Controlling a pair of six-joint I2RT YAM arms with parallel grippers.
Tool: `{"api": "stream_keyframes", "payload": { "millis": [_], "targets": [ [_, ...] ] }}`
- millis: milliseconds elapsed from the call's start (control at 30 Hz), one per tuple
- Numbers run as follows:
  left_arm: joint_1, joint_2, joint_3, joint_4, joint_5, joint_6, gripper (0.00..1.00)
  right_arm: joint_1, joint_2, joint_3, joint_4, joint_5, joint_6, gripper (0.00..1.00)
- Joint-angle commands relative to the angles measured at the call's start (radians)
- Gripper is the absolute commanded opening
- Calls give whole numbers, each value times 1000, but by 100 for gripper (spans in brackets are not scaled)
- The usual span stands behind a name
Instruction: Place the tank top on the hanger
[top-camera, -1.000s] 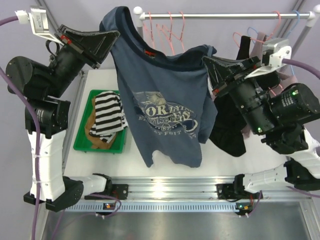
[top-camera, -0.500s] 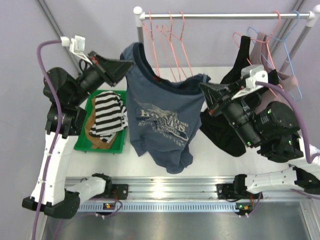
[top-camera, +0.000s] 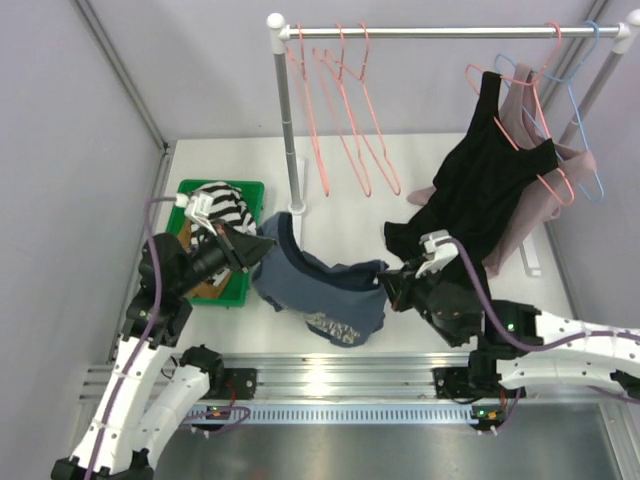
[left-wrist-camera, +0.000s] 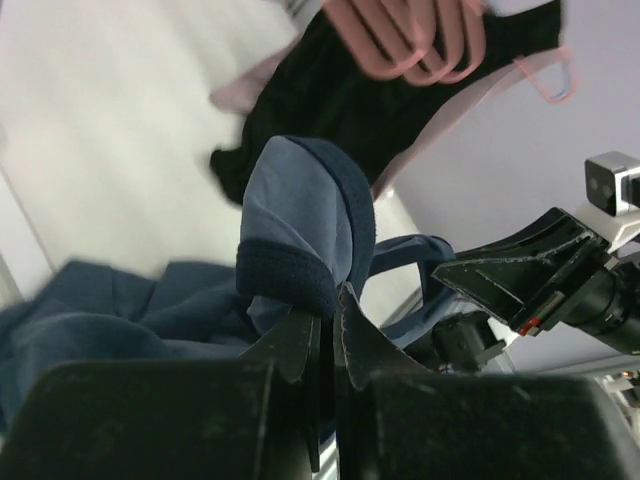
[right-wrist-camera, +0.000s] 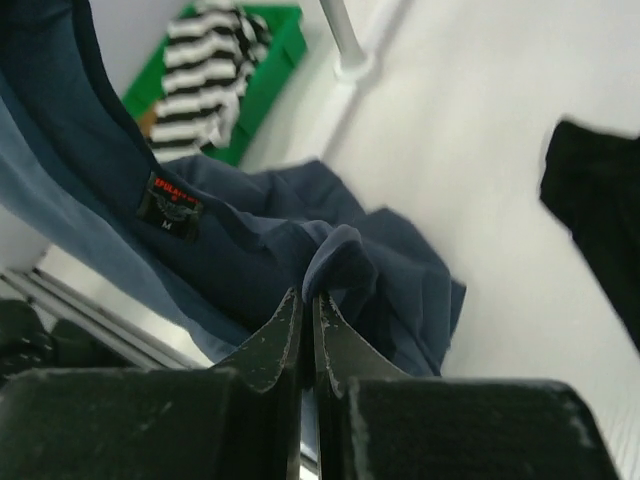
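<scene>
We see a green bin (top-camera: 185, 187) at the left of the white surface (top-camera: 420, 160), with a black-and-white striped garment (top-camera: 222, 205) bunched inside it. A metal clothes rack stands at the far side, its horizontal rail (top-camera: 450, 32) carried by an upright post (top-camera: 288, 130) just right of the bin. Towards the rail's right end hangs a black tank top (top-camera: 480, 190), its hem reaching down to the surface. Behind it, partly covered, hangs a mauve-beige top (top-camera: 545, 220). We find a light-blue wire hanger (top-camera: 598, 180) furthest right.
</scene>
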Motion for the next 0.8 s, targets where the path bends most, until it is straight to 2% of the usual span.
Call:
{"api": "stream_keyframes", "payload": {
  "millis": [0, 167, 333, 400, 533, 567, 633, 667, 767],
  "targets": [
    [-2, -32, -178, 30, 30, -62, 0, 9, -8, -149, 12, -30, 253, 0],
    [-40, -9, -441, 160, 27, -119, 0, 8, 51, -292, 89, -67, 389, 0],
    [-177, 60, -493, 151, -124, -104, 0, 8, 194, -334, 185, -139, 421, 9],
    [-196, 76, -498, 122, -147, -95, 2, 6, 261, -337, 233, -192, 424, 12],
    [-202, 71, -493, 22, -209, -76, 27, 6, 325, -338, 261, -246, 439, 17],
    [-202, 63, -487, 1, -220, -67, 40, 7, 315, -341, 256, -251, 441, 23],
    [-202, 33, -460, -68, -243, -59, 50, 6, 294, -348, 253, -262, 432, 29],
    [-202, 25, -446, -93, -261, -53, 56, 7, 265, -349, 235, -265, 429, 37],
    [-202, 11, -371, -188, -293, -41, 62, 8, 202, -331, 167, -262, 413, 50]
  ]
}}
